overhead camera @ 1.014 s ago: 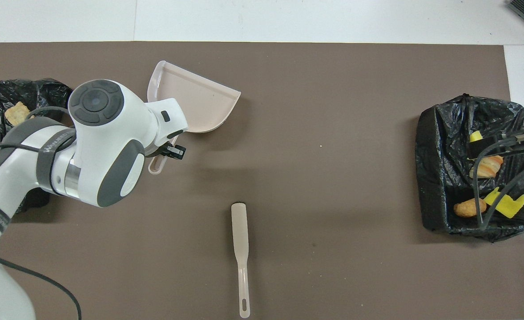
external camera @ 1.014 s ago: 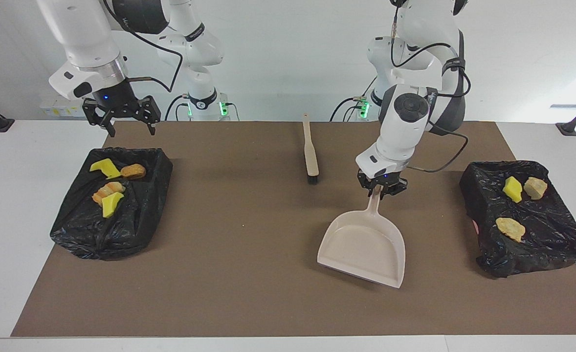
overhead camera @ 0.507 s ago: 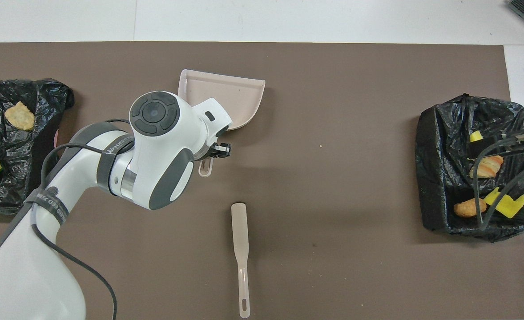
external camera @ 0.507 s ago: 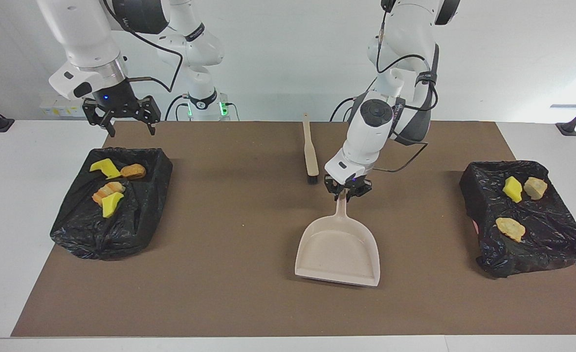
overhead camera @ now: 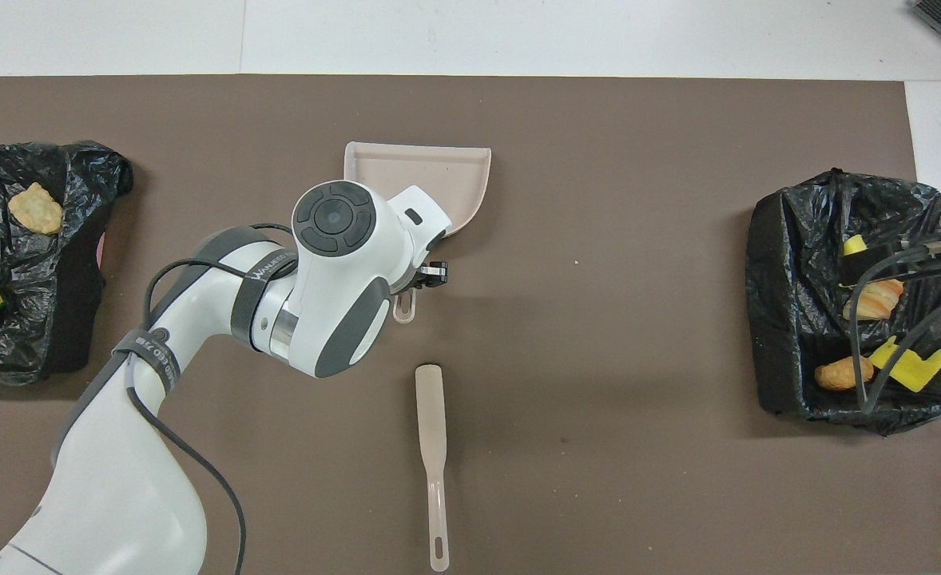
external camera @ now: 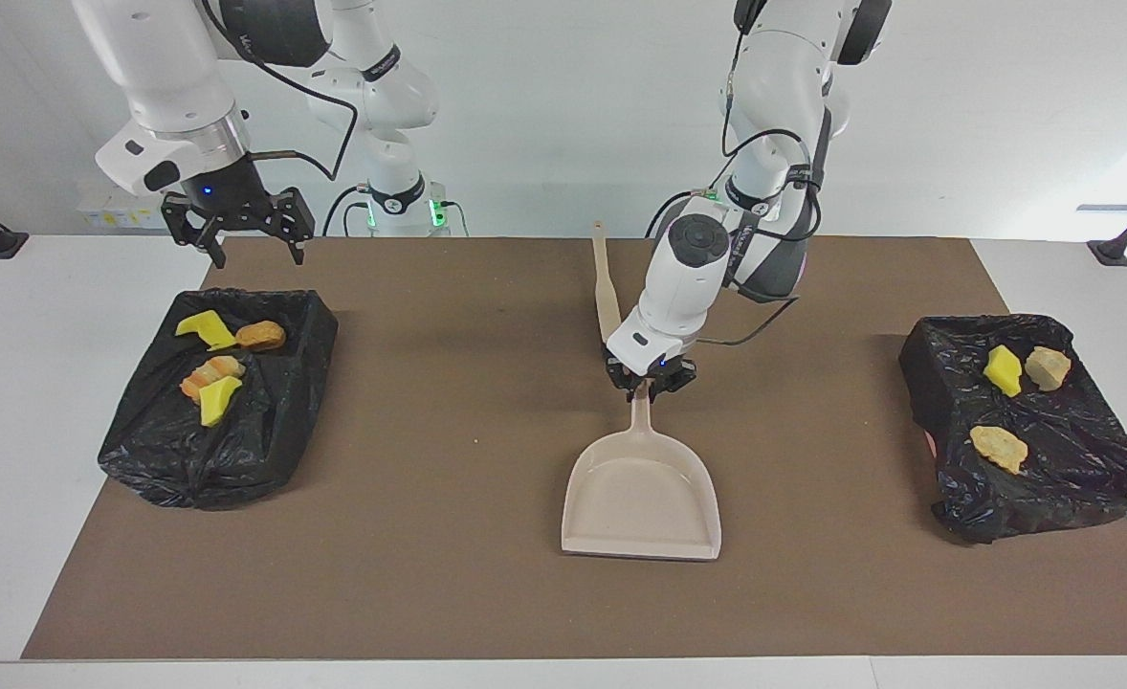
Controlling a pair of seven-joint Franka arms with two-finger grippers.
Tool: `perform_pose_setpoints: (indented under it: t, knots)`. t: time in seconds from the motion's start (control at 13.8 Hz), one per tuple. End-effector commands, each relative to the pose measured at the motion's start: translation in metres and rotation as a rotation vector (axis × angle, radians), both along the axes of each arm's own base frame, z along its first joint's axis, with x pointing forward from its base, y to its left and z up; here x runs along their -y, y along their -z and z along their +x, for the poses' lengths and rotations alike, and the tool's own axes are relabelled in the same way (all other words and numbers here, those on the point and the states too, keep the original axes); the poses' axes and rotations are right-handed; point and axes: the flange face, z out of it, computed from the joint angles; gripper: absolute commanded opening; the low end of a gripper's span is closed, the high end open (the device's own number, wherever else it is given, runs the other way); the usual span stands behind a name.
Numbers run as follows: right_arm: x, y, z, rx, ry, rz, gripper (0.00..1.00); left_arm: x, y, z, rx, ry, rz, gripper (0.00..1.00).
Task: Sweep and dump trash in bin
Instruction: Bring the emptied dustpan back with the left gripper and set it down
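While left gripper (external camera: pixel 651 385) clamps dustpan (external camera: pixel 642 496) beside brush (external camera: pixel 606 292), right gripper (external camera: pixel 238 235) waits, spread.

A white table (external camera: pixel 9 402) carried a brown mat (external camera: pixel 449 593). On the mat lay two black bags (external camera: pixel 238 450) (external camera: pixel 1080 469) at its ends, with a dustpan (external camera: pixel 642 498) and brush (external camera: pixel 606 297) between them.

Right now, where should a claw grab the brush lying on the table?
Probably by the brush's long, flat handle, coming straight down from above. It lies flat on the mat with its slim handle pointing toward the robots, its middle bare and clear of the left claw.
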Motion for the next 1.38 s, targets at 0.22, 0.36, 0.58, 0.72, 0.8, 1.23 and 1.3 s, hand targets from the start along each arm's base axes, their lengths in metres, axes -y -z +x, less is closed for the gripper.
perform_pose_setpoints:
  t: [0.22,0.36,0.58,0.72,0.8,1.23,1.3]
  knots:
    - [0.000,-0.003,-0.002,-0.006,-0.020,-0.008,1.00,-0.003,-0.010,0.010,0.018,-0.028,-0.011,0.19]
    - [-0.001,-0.003,-0.002,-0.006,-0.022,-0.008,1.00,-0.006,-0.011,0.010,0.013,-0.031,-0.008,0.34]
    - [0.000,-0.003,-0.001,-0.005,-0.022,-0.008,1.00,-0.012,-0.014,0.013,0.018,-0.039,-0.008,0.49]
    - [0.000,-0.003,-0.001,-0.005,-0.022,-0.008,1.00,-0.021,-0.021,0.016,0.019,-0.054,-0.007,0.56]
    - [-0.001,-0.003,-0.001,-0.003,-0.024,-0.008,1.00,-0.028,-0.029,0.019,0.026,-0.064,-0.009,0.63]
    - [-0.003,-0.003,-0.001,-0.003,-0.022,-0.008,1.00,-0.095,-0.089,0.032,0.040,-0.147,-0.007,1.00]
    - [-0.003,-0.004,-0.001,-0.001,-0.022,-0.008,1.00,-0.108,-0.102,0.032,0.046,-0.155,-0.007,1.00]
